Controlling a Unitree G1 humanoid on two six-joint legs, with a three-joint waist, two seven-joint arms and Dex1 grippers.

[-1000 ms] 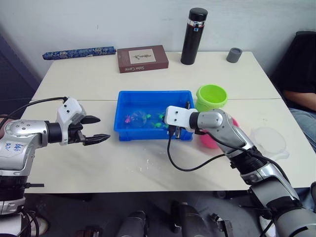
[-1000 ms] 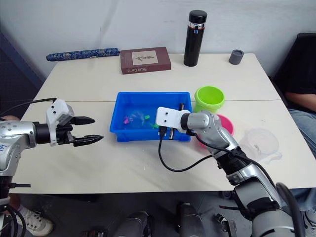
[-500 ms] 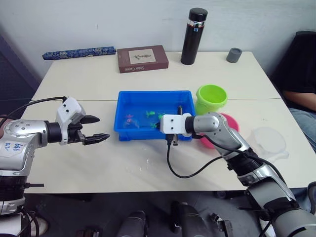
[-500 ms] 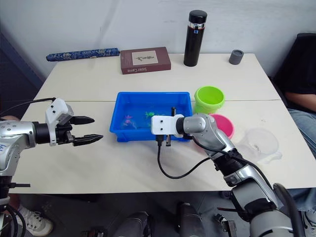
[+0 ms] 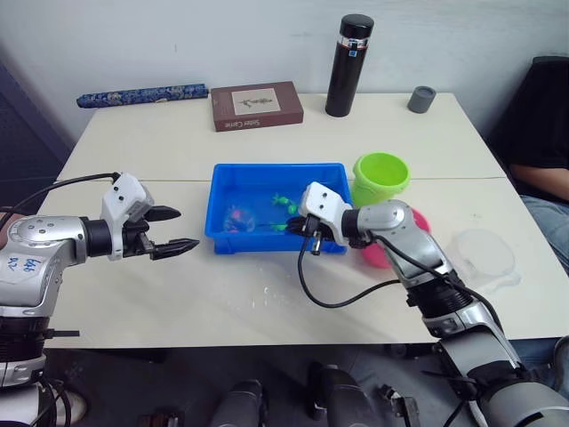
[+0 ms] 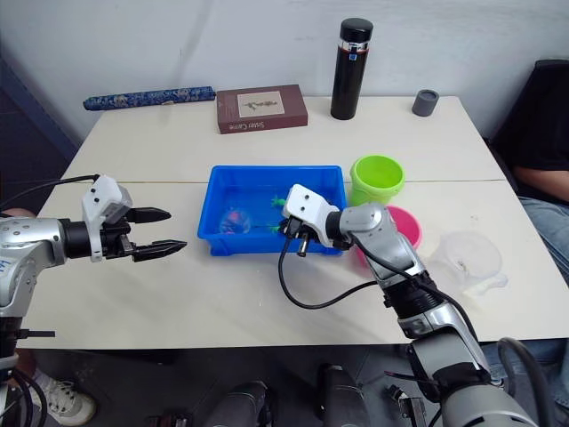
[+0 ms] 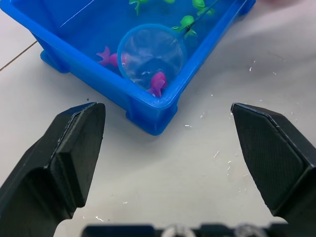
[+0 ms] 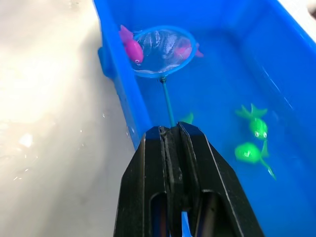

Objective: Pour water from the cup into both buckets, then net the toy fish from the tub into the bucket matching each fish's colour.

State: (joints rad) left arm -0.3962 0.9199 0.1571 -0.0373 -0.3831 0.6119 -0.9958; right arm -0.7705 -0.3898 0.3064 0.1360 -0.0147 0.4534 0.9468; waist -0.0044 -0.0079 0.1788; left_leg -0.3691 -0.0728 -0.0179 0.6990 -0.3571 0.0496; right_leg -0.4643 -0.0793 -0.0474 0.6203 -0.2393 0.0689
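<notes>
Tub (image 5: pixel 222 238) sits mid-table, green bucket (image 5: pixel 381 174) and pink bucket (image 5: pixel 418 222) at its right end. Right gripper (image 8: pixel 170 136) is clamped on the net (image 8: pixel 160 51) handle, hoop in the tub beside pink fish (image 8: pixel 132 50). Left gripper (image 5: pixel 173 230) hangs spread apart, left of the tub.

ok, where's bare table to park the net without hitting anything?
Free: the strip between the tub and the table's near edge, and the patch between tub and book. Crowded: right of the tub, where the green bucket, pink bucket and cup cluster.
</notes>
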